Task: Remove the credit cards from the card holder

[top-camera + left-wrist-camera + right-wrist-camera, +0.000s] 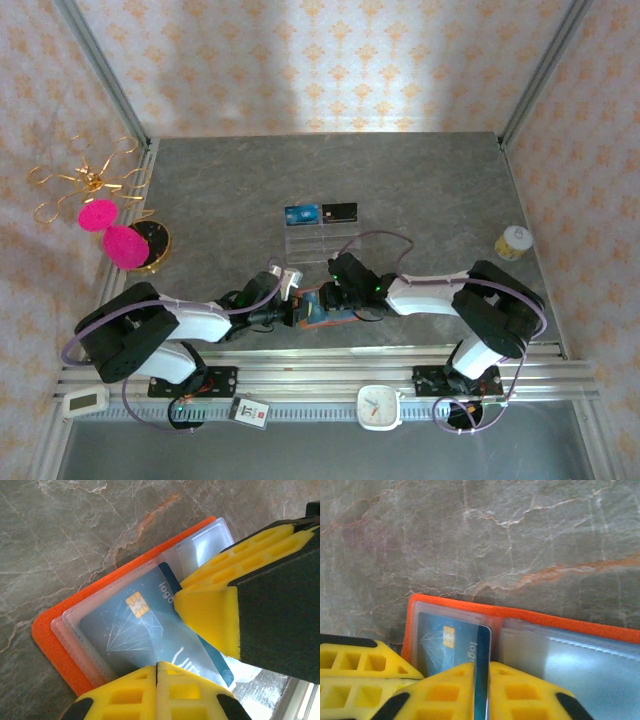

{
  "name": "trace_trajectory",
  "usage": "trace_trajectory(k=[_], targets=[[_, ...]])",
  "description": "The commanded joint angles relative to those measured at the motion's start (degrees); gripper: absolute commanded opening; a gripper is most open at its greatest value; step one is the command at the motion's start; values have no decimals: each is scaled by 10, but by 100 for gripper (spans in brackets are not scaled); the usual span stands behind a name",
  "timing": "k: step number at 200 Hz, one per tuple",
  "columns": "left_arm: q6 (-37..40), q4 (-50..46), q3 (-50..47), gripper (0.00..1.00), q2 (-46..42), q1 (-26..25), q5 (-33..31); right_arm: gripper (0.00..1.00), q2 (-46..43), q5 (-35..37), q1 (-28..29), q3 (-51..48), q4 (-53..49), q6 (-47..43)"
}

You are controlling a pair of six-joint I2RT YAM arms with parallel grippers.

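Grey counter (220, 190) has two cards (303, 213) out already. Right pincer (480, 675) grips a blue card (445, 635) still inside the orange card holder (530, 614); left pincer (156, 669) is shut.

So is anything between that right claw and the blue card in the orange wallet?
Nothing visible does. The right gripper is shut on the edge of the blue card. The clear sleeve of the card holder covers the rest of the card.

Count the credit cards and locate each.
3: blue card and black card in the clear tray; second blue card in the orange wallet, pinched by the right gripper. More may be hidden.
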Motion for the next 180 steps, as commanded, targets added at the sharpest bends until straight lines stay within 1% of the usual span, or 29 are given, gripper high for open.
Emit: trace_trajectory(k=[1, 8, 50, 77, 107, 125, 131, 159, 180], targets=[[12, 9, -2, 0, 14, 3, 8, 3, 8, -1, 6, -2, 2, 4], [12, 8, -3, 0, 13, 3, 7, 0, 4, 6, 6, -5, 0, 6], [7, 23, -17, 0, 9, 18, 16, 0, -48, 51, 0, -40, -4, 28], [7, 27, -19, 0, 10, 21, 22, 0, -84, 53, -5, -58, -6, 36], [7, 31, -12, 0, 13, 22, 29, 0, -87, 46, -6, -70, -4, 43], [7, 40, -10, 0, -9, 22, 33, 0, -87, 35, -5, -76, 11, 50], [-9, 38, -7, 0, -19, 22, 34, 0, -87, 33, -5, -78, 17, 52], [-10, 27, 20, 0, -48, 0, 26, 0, -83, 29, -6, -76, 22, 52], [-8, 32, 35, 0, -29, -17, 17, 0, -75, 27, -6, -75, 26, 52]])
